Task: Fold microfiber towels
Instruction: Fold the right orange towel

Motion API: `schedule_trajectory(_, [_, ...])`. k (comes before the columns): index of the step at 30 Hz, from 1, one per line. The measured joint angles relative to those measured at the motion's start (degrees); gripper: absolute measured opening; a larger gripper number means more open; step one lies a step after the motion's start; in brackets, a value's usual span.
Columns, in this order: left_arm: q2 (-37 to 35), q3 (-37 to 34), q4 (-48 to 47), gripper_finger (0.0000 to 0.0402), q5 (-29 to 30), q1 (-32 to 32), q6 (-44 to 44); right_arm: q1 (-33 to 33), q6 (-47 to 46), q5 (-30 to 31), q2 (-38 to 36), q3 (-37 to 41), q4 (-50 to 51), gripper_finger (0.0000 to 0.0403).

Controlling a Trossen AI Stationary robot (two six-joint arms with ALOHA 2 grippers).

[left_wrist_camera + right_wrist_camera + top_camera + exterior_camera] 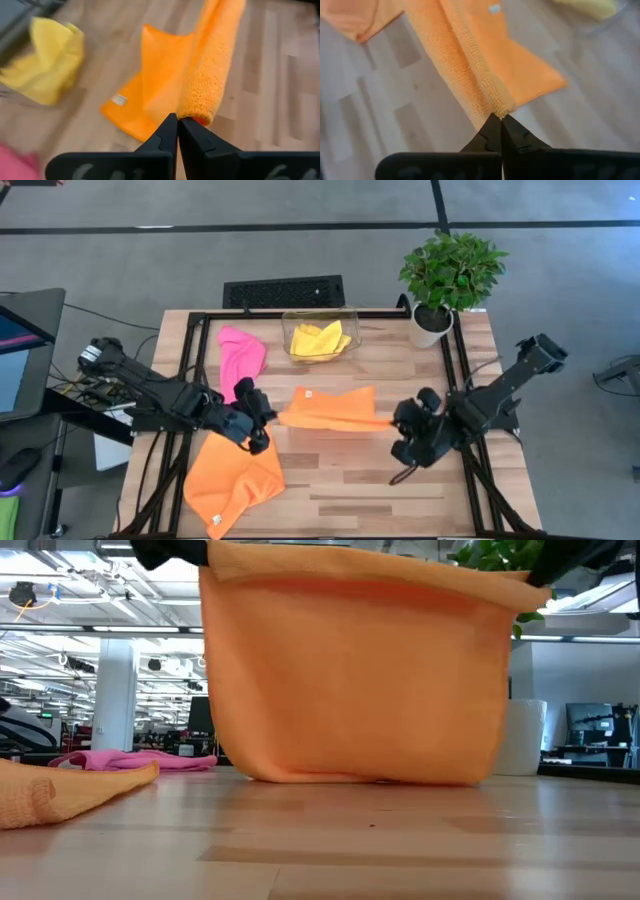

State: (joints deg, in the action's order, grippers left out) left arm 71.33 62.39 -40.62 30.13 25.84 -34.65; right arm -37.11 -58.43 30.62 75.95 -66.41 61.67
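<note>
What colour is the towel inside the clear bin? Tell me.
Yellow towel, bunched in the clear bin; the high view shows it best.

orange towels: 2 [335,410] [232,480] | pink towel: 1 [241,356] | yellow towel: 1 [320,339] | clear bin: 1 [352,320] | potted plant: 1 [450,272]

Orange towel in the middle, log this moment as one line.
left gripper shut on orange towel | right gripper shut on opposite corner | towel lifted, hanging, bottom edge touching table
</note>
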Motion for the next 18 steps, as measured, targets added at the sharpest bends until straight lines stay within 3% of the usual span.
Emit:
schedule_trajectory(8, [0.02,-7.18,11.94,0.0,-7.02,5.04,-7.59,-5.4,-9.25,-5.15,2.45,-0.02,-0.8,0.0007])
schedule_trajectory(18, [0.04,-20.02,28.29,0.0,-10.67,9.16,-17.33,-7.37,-15.58,-10.17,11.14,-0.09,-4.05,0.0007])
